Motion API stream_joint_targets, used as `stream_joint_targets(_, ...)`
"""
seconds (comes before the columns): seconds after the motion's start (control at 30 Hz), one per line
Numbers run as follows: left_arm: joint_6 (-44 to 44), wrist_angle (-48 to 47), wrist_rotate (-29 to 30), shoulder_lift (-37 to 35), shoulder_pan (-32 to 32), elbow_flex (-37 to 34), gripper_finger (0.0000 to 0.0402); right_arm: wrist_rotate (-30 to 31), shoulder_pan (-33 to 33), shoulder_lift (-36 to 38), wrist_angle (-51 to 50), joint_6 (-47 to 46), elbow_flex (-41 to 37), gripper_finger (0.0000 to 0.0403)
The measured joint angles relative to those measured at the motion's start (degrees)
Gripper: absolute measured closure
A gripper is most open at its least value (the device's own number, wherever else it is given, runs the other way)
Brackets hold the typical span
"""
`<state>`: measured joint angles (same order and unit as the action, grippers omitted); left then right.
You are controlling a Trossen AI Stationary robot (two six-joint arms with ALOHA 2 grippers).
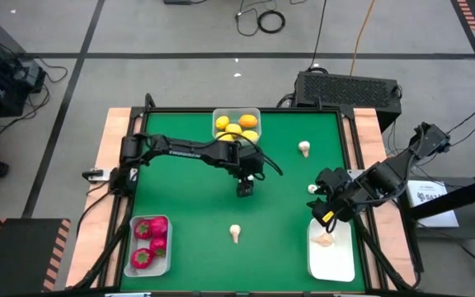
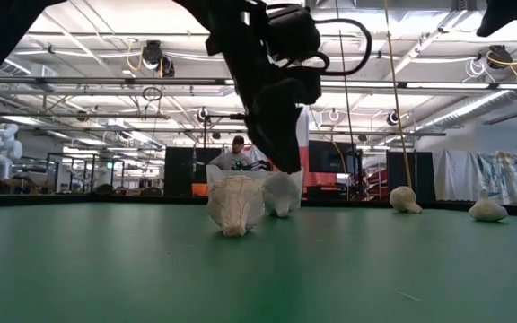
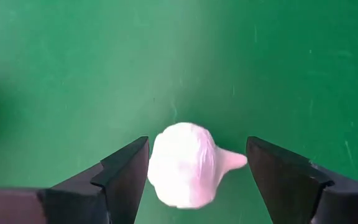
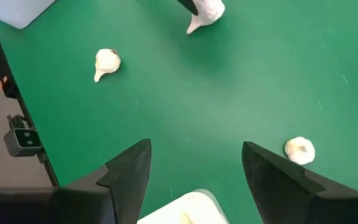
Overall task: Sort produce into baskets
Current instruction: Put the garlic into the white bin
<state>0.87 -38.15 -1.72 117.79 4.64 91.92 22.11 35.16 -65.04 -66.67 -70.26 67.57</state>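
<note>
Left gripper (image 3: 194, 168): fingers spread wide, straddling a white garlic bulb (image 3: 188, 171) at mid-worktop; nothing gripped yet, pads not seen touching it. Bulb sits between the fingers, stem pointing toward one finger.

Step in hand, as I judge it: pick this garlic bulb. To do it well: drop straight down, keep bulb centred, close on the bulb not the thin stem, lift clear before swinging toward the right-hand basket (image 1: 335, 260).

Right gripper (image 4: 194, 165): fingers also apart, empty, hanging over the near corner of that basket; waits.

Outward, on the green worktop (image 1: 196, 214):
- loose garlic bulb, front centre (image 1: 235, 233)
- loose garlic bulb, back right (image 1: 303, 148)
- loose garlic bulb by right gripper (image 4: 299, 150)
- one garlic bulb already in the right-hand basket (image 1: 325, 240)
- back basket (image 1: 256, 113) w/ yellow lemons (image 1: 237, 127)
- front-left basket (image 1: 133, 247) w/ red pieces (image 1: 148, 243)

Lemons and reds look sorted; garlic bulbs remain.
</note>
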Motion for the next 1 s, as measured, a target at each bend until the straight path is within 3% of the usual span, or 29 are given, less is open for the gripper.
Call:
stream_joint_targets(0.43, -0.2, 0.1, -0.1, 3.0, -0.1, -0.6, 0.013, 0.0, 0.0, 0.0, 0.0, -1.0, 0.0, 0.0161)
stream_joint_targets(0.9, 0.3, -0.1, -0.3, 2.9, -0.2, -0.5, 0.0234, 0.0, 0.0, 0.0, 0.0, -1.0, 0.0, 0.0161)
stream_joint_targets(1.0, 2.2, 0.6, -4.0, 2.4, -0.3, -0.2, 0.0241, 0.0, 0.0, 0.0, 0.0, -1.0, 0.0, 0.0161)
